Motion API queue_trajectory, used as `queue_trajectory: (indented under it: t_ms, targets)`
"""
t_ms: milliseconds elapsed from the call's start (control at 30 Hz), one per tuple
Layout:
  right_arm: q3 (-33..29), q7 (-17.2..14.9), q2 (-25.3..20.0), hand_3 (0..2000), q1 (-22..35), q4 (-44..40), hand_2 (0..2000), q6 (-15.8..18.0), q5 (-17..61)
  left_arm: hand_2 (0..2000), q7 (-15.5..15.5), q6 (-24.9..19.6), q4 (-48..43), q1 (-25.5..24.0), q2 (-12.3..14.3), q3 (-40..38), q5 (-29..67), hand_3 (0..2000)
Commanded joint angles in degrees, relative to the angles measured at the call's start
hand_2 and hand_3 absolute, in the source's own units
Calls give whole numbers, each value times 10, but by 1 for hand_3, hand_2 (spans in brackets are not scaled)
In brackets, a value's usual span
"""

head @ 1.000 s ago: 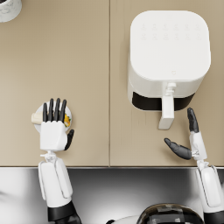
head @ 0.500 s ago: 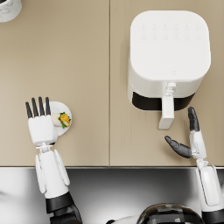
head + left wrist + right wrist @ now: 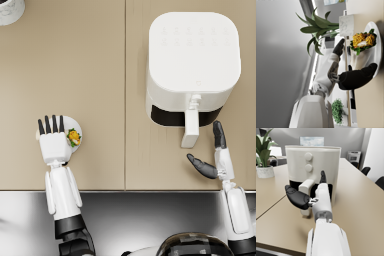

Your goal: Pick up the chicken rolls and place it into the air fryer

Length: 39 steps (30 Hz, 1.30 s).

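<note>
We find the left hand (image 3: pixel 54 140) released, fingers straight and apart, holding nothing. It lies over the near-left part of the plate (image 3: pixel 76 127), well to the left of the fryer (image 3: pixel 192 65). Since half a second ago it sits a little further to the right, and a full second ago it covered more of the plate. The roll (image 3: pixel 74 136) rests on the plate just beside the hand; the left wrist view shows the roll (image 3: pixel 362 42) lying on the plate (image 3: pixel 376 37), with a dark finger alongside it. The right hand (image 3: pixel 212 157) is likewise released, thumb spread wide, and stands just in front of the fryer handle (image 3: pixel 190 127), as before. The drawer is shut. A white pot (image 3: pixel 10 10) stands far left of the fryer.
</note>
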Motion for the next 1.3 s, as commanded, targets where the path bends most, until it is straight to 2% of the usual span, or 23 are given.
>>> queue_trajectory:
  t_ms: [33, 233, 267, 300, 333, 367, 433, 533, 700, 833, 1000, 1133, 1167, 1200, 1300]
  targets:
    - [-2, 0, -3, 0, 5, 2, 0, 0, 0, 0, 0, 4, 40, 21, 0, 6, 0, 0]
    - [-2, 0, -10, 0, 9, -4, 0, 0, 0, 0, -3, 23, 103, 53, 1, 28, 0, 0]
    - [-3, 0, -11, 0, 9, -4, 0, 0, 0, 1361, -4, 24, 108, 53, -1, 29, 0, 327]
    - [-3, 0, -11, 0, 7, -7, 0, 0, 0, 2000, -7, 18, 117, 59, -1, 29, 0, 653]
    - [-1, 0, -12, 0, 8, -12, 0, 0, 0, 2000, -10, 24, 124, 63, -1, 25, 0, 980]
    - [1, 0, -14, 0, 11, -22, 0, 0, 0, 2000, -13, 56, 129, 67, -1, 24, 0, 1307]
    - [9, 0, -19, 0, 20, -60, 0, 0, 0, 2000, 2, 125, 101, 62, 1, 24, 0, 1960]
    - [24, 0, -27, 0, 35, -123, 0, 0, 0, 2000, 31, 172, 27, 48, 3, 22, 0, 2000]
    - [35, 0, -37, 0, 50, -159, 0, 0, 0, 2000, 67, 235, -92, 39, 6, 18, 0, 2000]
    - [41, 0, -47, 0, 67, -184, 0, 0, 0, 2000, 74, 248, -168, 28, 9, 23, -1, 2000]
    - [68, 0, -58, 0, 86, -227, 0, 0, 0, 2000, 76, 252, -201, 27, 12, 25, -1, 2000]
    - [87, 0, -63, 0, 95, -225, 0, -9, 1, 2000, 76, 252, -222, 20, 15, 28, -1, 2000]
    - [91, 0, -59, 327, 89, -212, 1361, -12, 1, 2000, 76, 252, -227, 19, 15, 30, -1, 2000]
    - [92, 0, -58, 653, 90, -210, 2000, -27, 1, 2000, 76, 252, -230, 17, 16, 31, -1, 2000]
    - [82, 0, -52, 1633, 83, -219, 2000, -71, 2, 2000, 76, 252, -261, -4, 17, 48, -1, 2000]
